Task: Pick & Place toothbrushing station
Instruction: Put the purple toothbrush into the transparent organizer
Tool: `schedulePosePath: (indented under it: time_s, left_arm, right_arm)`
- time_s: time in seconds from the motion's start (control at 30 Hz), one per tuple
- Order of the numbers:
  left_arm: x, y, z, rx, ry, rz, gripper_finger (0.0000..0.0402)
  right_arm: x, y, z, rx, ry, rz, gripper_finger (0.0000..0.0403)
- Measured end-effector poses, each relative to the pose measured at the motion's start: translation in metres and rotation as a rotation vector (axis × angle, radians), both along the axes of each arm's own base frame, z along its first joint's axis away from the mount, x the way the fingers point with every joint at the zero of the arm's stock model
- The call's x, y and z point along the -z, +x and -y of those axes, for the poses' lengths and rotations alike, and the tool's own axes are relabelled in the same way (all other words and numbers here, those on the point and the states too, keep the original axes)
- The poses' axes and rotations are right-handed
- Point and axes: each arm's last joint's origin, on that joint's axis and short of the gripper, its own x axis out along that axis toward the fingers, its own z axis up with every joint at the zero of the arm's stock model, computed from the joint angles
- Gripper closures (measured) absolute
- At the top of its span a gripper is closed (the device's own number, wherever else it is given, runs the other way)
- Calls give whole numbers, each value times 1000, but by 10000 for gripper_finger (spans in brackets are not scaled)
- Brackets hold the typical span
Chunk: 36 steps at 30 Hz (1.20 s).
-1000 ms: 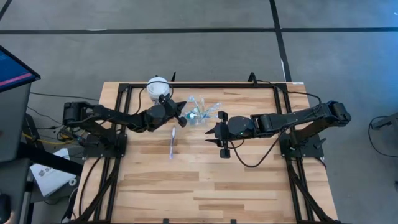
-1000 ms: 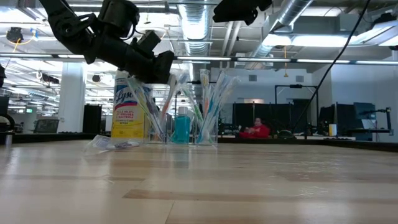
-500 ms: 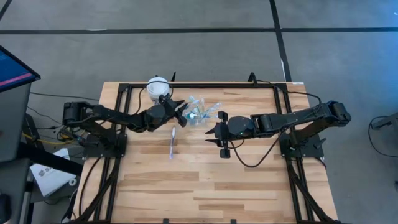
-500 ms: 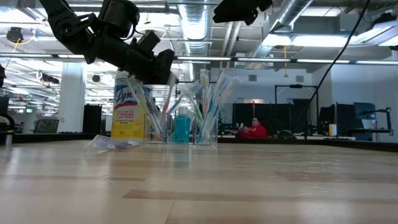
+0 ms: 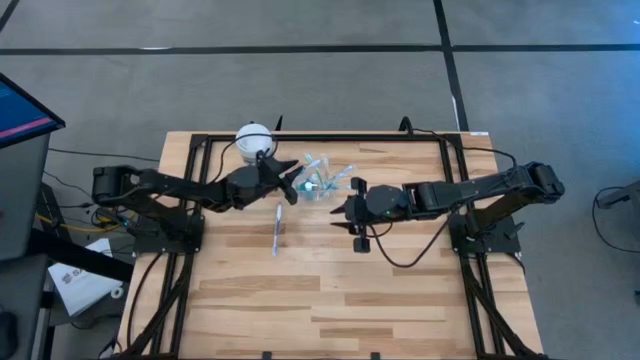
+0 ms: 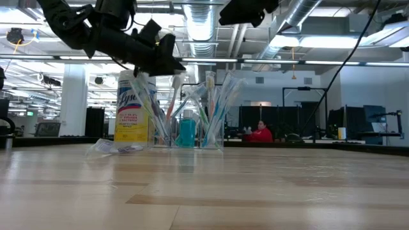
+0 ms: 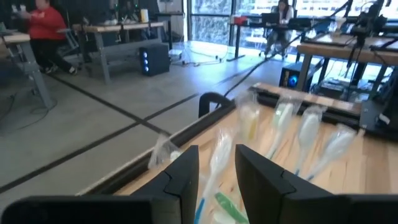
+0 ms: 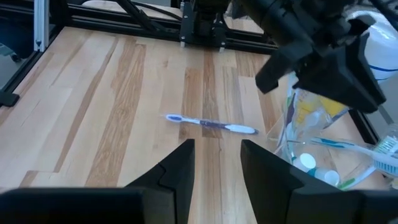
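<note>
The clear cup (image 5: 322,187) stands on the table's far middle. Several wrapped toothbrushes (image 6: 214,105) and a blue tube (image 6: 186,131) stand in it, leaning on its rim. Another toothbrush (image 5: 278,228) lies flat on the wood nearer the front. My left gripper (image 5: 290,182) hovers open just left of the cup, above its rim. In the left wrist view the toothbrush heads (image 7: 283,115) show beyond its fingers (image 7: 186,171). My right gripper (image 5: 345,212) hangs open over the table on the cup's near right, with nothing between its fingers (image 8: 180,165).
A yellow canister with a white lid (image 5: 253,138) stands at the far edge, left of the cup (image 6: 133,115). A black frame rail (image 5: 330,137) runs along the far edge. Bare wood lies toward the near edge (image 5: 330,300).
My left gripper has opened, then risen a little. The toothbrushes stay standing in the cup.
</note>
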Motion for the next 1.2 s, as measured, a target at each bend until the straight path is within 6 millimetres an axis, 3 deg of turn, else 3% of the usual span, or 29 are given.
schedulePosePath:
  time_s: [0.23, 0.43, 0.8, 1.2]
  left_arm:
    - [-15, -7, 10, 56, 43, -1, 304]
    - [-21, -11, 36, 157, 39, -27, 304]
    - [-4, -15, 92, 338, -62, -165, 305]
    - [20, -30, 110, 275, -322, -290, 305]
  right_arm:
    - [0, 0, 0, 1, 1, -1, 282]
    - [0, 0, 0, 1, 1, -1, 282]
    - [0, 0, 0, 0, 1, 0, 282]
    - [0, 0, 0, 4, 8, 1, 282]
